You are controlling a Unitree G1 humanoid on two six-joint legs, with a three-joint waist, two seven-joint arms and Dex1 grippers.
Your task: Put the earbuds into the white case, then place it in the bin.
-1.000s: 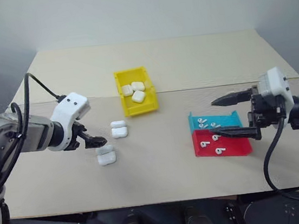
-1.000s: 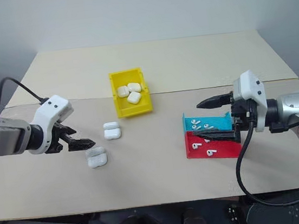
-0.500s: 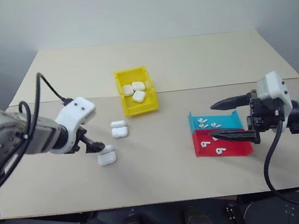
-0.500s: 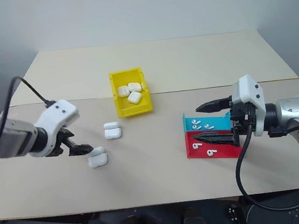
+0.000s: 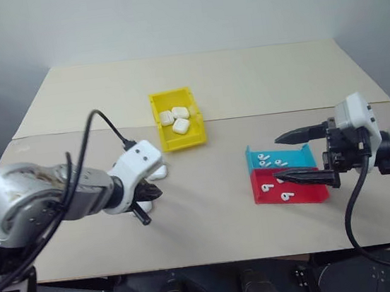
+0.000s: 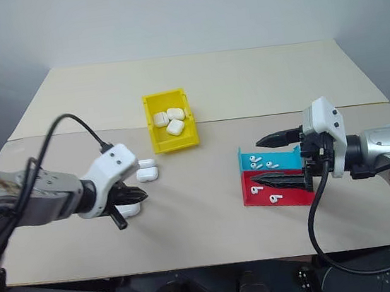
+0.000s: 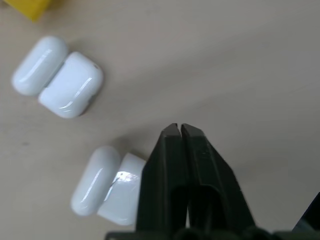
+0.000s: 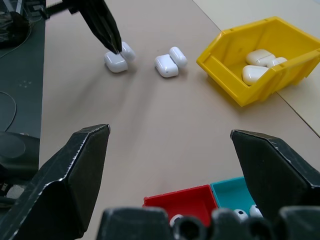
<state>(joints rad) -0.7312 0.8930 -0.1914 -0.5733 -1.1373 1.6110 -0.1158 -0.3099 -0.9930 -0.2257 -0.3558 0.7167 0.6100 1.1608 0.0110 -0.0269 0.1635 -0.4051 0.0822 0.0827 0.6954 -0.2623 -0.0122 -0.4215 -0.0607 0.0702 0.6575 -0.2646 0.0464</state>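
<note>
Left tool (image 7: 175, 131), fingers pressed together with nothing between them, tip set just beside the nearer open white case (image 7: 107, 184) on the worktop (image 5: 211, 215); we judge the closed tip is meant to nudge or steady that case, not to grip it. Right tool (image 5: 303, 154), fingers spread wide and holding nothing, hovers over the blue tray (image 5: 276, 156) and red tray (image 5: 289, 186), where we count several earbuds (image 5: 265, 159) lying loose, presumably staged for a pick. Second open white case (image 7: 57, 76) lies near the first, apart from it. Yellow bin (image 6: 172, 143) stands further back on the worktop, already holding three closed cases (image 6: 174, 127).
</note>
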